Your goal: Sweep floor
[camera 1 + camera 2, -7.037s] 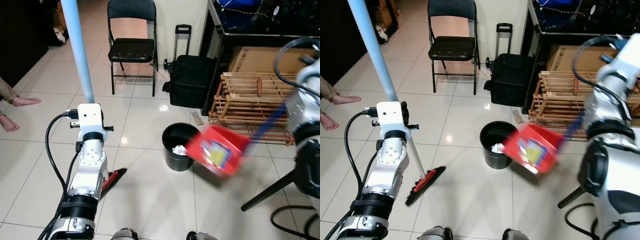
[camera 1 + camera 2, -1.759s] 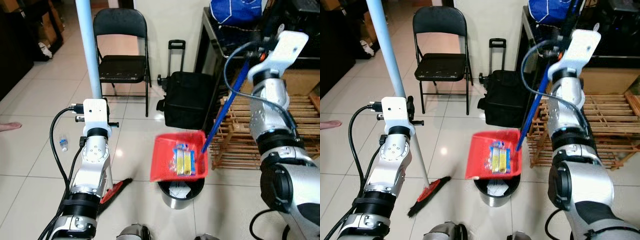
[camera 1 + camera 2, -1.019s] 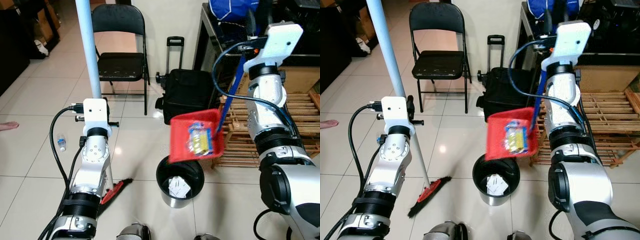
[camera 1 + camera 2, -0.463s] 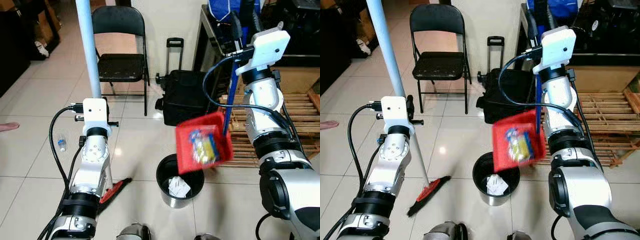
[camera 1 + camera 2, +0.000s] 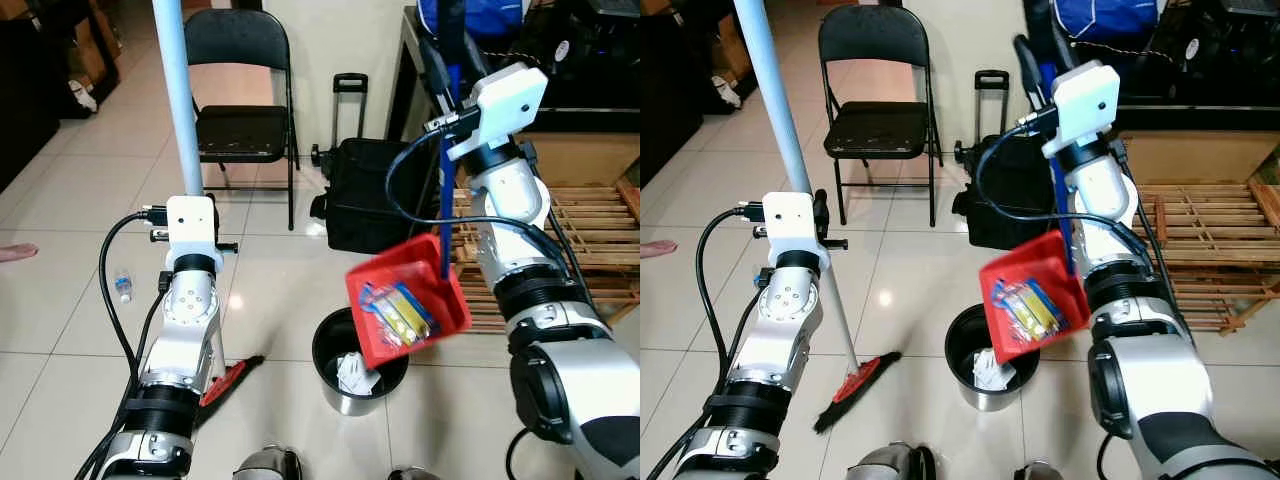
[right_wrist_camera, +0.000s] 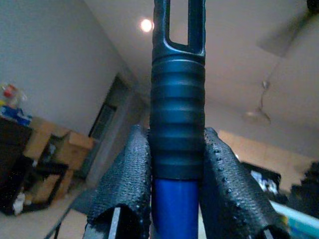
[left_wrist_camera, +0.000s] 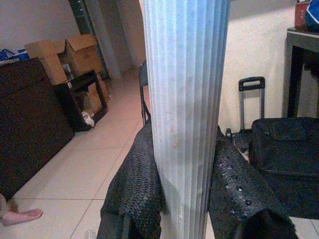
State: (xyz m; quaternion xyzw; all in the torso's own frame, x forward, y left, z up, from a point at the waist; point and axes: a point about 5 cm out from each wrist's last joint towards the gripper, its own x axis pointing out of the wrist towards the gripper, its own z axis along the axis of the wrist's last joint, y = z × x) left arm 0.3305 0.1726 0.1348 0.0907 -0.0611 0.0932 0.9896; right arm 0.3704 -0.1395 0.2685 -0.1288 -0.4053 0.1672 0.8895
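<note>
- Left gripper (image 7: 182, 199) clamped on the pale blue broom pole (image 5: 181, 110), black fingers (image 7: 137, 184) pressed against its ribbed sides.
- Pole slanting down past the left arm to a red and black broom head (image 5: 855, 389) resting on the tile floor (image 5: 70, 300), left of the bin.
- Right gripper (image 6: 175, 194) closed around the dark ribbed grip of the dustpan handle (image 6: 177, 134), blue shaft just below the grip.
- Right arm raised high, handle (image 5: 445, 180) hanging straight down to the red dustpan (image 5: 408, 312).
- Dustpan held in the air, tilted, just above and to the right of the black bin (image 5: 345, 385), overlapping its rim.
- Yellow and blue wrappers (image 5: 1030, 308) lying inside the dustpan.
- White crumpled paper (image 5: 352, 374) inside the bin.
- Black folding chair (image 5: 244, 110) against the far wall; black wheeled suitcase (image 5: 365, 195) beside it, behind the bin.
- Wooden slatted crate (image 5: 590, 250) on the floor to the right, beneath a dark table.
- Small plastic bottle (image 5: 123, 287) on the floor at left; a person's foot (image 5: 15, 252) at the left edge.
</note>
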